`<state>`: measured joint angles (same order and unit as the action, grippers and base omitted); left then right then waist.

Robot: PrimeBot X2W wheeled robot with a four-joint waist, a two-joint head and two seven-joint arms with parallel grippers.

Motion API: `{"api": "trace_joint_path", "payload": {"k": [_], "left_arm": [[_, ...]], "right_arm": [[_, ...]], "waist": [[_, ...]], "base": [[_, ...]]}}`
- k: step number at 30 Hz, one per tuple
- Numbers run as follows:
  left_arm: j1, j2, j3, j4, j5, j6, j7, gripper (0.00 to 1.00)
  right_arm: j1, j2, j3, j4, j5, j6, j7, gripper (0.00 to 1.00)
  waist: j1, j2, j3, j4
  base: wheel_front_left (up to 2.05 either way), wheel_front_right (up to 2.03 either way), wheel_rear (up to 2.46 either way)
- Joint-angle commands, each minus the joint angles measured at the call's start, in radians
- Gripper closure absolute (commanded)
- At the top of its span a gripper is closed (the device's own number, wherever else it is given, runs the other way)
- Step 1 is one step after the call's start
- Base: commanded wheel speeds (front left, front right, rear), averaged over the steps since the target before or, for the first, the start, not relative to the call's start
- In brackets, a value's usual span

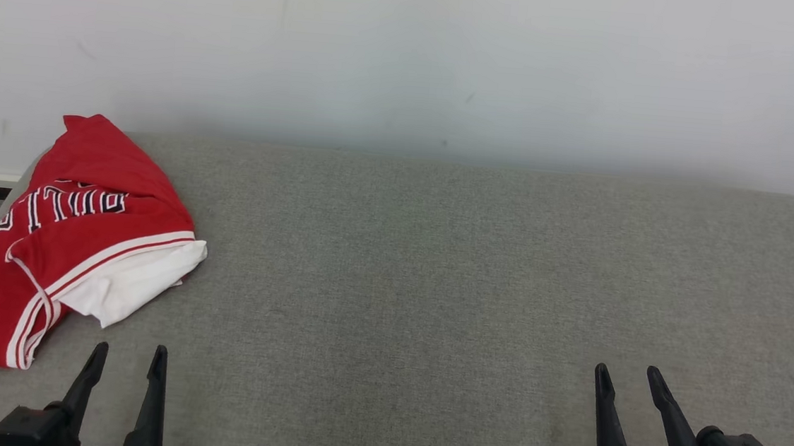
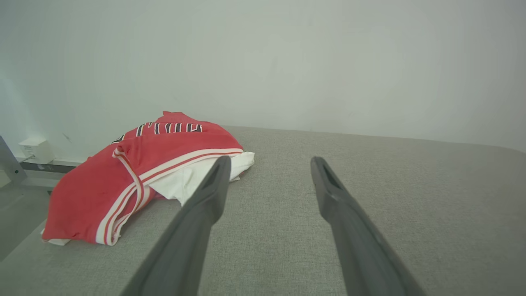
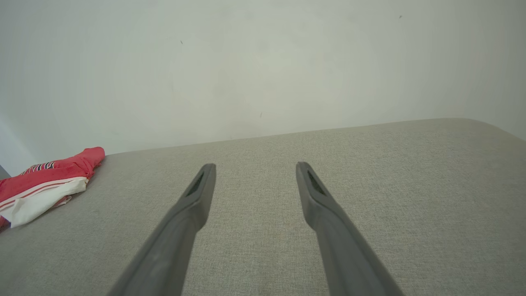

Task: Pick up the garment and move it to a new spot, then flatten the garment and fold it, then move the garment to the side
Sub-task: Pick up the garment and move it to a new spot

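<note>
Spread and empty, the left gripper (image 1: 131,348) and right gripper (image 1: 627,370) hover over the grey worktop (image 1: 436,268), with the crumpled red garment (image 1: 77,240) at its left edge, just ahead-left of the nearer left gripper.

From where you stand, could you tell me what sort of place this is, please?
Probably a plain indoor test room: a grey fabric-covered surface against a bare white wall, with a crumpled red jersey on it.

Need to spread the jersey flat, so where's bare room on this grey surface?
Bare: the grey surface from the jersey rightward to its right edge, between wall and right gripper. Crowded: the left end, jersey near the left gripper.
</note>
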<state>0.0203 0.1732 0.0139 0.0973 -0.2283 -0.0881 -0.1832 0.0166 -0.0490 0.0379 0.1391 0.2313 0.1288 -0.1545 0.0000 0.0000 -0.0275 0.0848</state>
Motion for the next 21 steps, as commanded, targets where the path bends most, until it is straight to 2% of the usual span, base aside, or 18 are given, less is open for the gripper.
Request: {"api": "trace_joint_path", "payload": {"k": [1,21], "left_arm": [[0.003,0.003,0.0,-0.011,0.006,0.008,0.006,0.0],[-0.003,0.018,0.017,-0.009,-0.01,0.044,-0.003,0.0]], "right_arm": [[0.009,-0.003,0.001,0.002,0.005,0.004,-0.004,0.0],[-0.016,-0.003,0.03,0.021,0.016,0.004,-0.013,0.0]], "waist": [[0.0,0.0,0.002,0.026],[0.0,0.0,0.045,0.246]], "base": [[0.0,0.0,0.0],[0.0,0.0,0.0]]}}
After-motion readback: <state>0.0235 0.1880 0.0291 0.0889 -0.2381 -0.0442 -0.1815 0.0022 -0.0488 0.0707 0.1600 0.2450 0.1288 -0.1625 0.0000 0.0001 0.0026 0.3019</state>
